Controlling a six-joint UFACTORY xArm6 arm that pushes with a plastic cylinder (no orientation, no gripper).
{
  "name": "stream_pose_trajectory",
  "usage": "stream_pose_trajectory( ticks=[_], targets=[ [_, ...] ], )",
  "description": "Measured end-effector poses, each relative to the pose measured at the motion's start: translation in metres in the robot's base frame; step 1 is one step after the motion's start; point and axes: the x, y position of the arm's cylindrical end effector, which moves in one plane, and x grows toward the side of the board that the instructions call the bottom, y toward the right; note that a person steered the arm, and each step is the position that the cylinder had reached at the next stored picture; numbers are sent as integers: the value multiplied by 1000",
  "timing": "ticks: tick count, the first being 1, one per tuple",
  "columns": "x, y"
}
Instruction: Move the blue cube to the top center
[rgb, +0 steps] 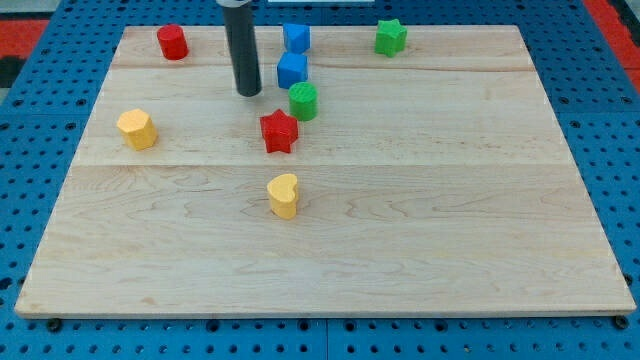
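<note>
The blue cube (292, 70) sits near the view's top centre, just below a second blue block (296, 38) of unclear shape at the top edge. My tip (249, 94) stands to the left of the blue cube, a short gap apart from it. A green cylinder (304, 101) touches the blue cube's lower right side.
A red star block (279, 131) lies below the green cylinder. A yellow heart-shaped block (284, 195) is at the board's middle. A yellow block (137, 129) is at the left, a red cylinder (172, 42) at the top left, a green star block (390, 37) at the top right.
</note>
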Motion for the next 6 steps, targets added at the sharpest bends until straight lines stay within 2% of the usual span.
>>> stream_pose_trajectory(
  ticks=[2,5,6],
  targets=[
    [-8,37],
    [-54,119],
    [-55,113]
  ],
)
